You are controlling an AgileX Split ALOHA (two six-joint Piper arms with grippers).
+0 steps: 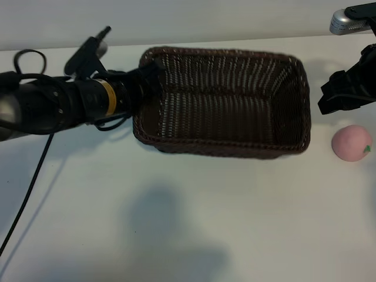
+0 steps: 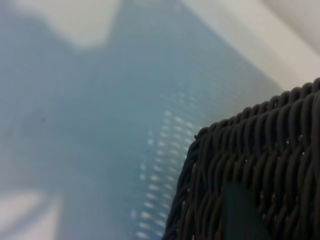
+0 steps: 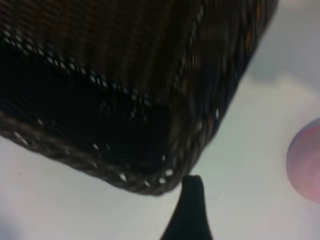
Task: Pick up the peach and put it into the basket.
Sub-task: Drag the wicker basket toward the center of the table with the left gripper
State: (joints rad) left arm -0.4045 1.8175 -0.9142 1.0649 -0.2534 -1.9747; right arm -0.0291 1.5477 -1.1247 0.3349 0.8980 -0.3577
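Jaws of the left gripper (image 1: 154, 75) sit at the basket's (image 1: 223, 150) left end wall, dark against the wicker; the exterior view suggests they straddle or press that rim, part-spread, but whether they actually pinch the weave I cannot tell; the left wrist view shows only a corner of the braided rim close up, with one dark fingertip (image 2: 240, 212) against the weave. Outward from those jaws, the basket's hollow runs away toward the other arm and holds nothing.

Jaws of the right gripper (image 1: 346, 88) stand spread wide and carry nothing; they hang just off the basket's right end, above the white bench (image 1: 176, 223). The peach (image 1: 351, 143) lies on the bench just below and beside these jaws as the exterior view frames it, apart from them, near the basket's right corner but outside it; the right wrist view shows one dark fingertip (image 3: 190, 210) near the basket corner and the pink fruit off to the side, untouched.

By my judgement the task is barely begun; the peach is not yet grasped, lifted or carried; what remains is to bring the right jaws down around it, close, raise it over the rim and release it inside, perhaps with the left arm steadying the basket.
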